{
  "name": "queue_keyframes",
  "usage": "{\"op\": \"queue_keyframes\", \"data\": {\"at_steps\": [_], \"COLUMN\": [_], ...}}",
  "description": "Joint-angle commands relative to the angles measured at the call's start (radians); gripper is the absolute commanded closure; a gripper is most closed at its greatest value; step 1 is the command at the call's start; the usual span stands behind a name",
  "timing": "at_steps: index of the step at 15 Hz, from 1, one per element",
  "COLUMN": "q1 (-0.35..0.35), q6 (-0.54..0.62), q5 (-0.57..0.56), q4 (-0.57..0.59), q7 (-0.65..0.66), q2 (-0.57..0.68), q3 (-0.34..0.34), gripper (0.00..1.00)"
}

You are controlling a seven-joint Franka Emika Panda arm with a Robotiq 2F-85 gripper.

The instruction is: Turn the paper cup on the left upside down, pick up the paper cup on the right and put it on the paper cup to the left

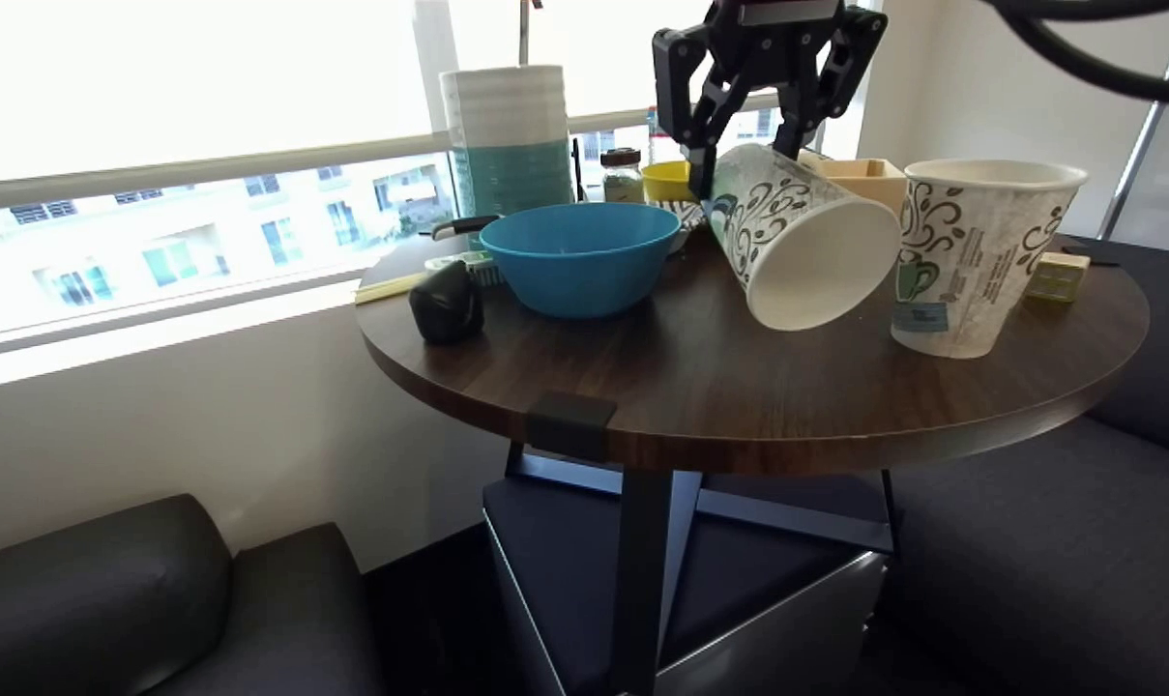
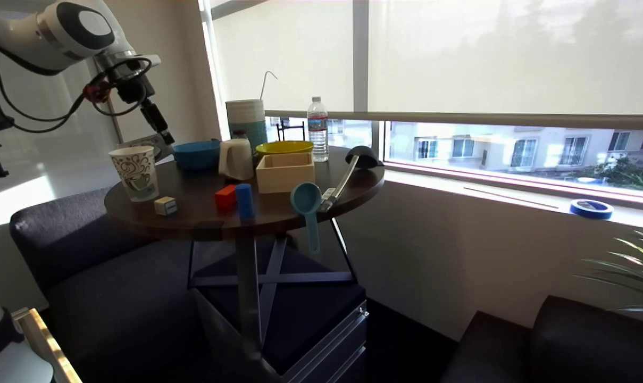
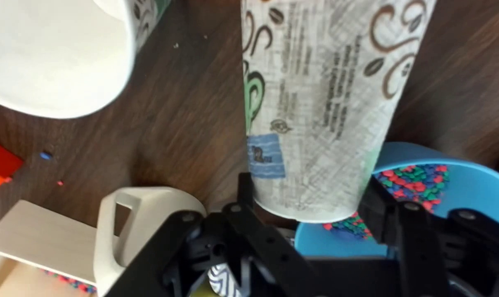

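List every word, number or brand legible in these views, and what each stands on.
"KA" on the robot base, cut off at the picture's edge.
"2" on the blue patch of the held paper cup; adjoining characters blurred.
Too small or blurred: its other lettering; any on the standing paper cup, water bottle, tape roll, small block.

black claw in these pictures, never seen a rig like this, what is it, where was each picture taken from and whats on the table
This is a robot arm ending in a two-fingered claw. Two pictures come from cameras standing outside the robot; the third, from a camera on its wrist, shows the claw close up. The claw grips a patterned paper cup by its bottom end, tilted so the opening points partly downward. A second paper cup stands upright nearby on the round table. Also there are a blue bowl holding small coloured bits, a pale jug, a wooden box, a red block and a blue block.
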Motion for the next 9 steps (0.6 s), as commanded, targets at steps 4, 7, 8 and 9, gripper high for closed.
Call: {"op": "queue_keyframes", "data": {"at_steps": [4,7,8,9], "q1": [-0.013,-0.024,-0.029,-0.032], "q6": [0.341,0.514,0.560,0.595], "q5": [-0.121,-0.141,-0.137,-0.129], "q4": [-0.121,-0.172,-0.186,-0.201], "q7": [-0.136,-0.226,-0.258,-0.293], "q2": [-0.036,-0.032,-0.033,-0.035], "q3": [0.012,0.014,0.015,0.015], "gripper": [0.62,0.62,0.62,0.62]}}
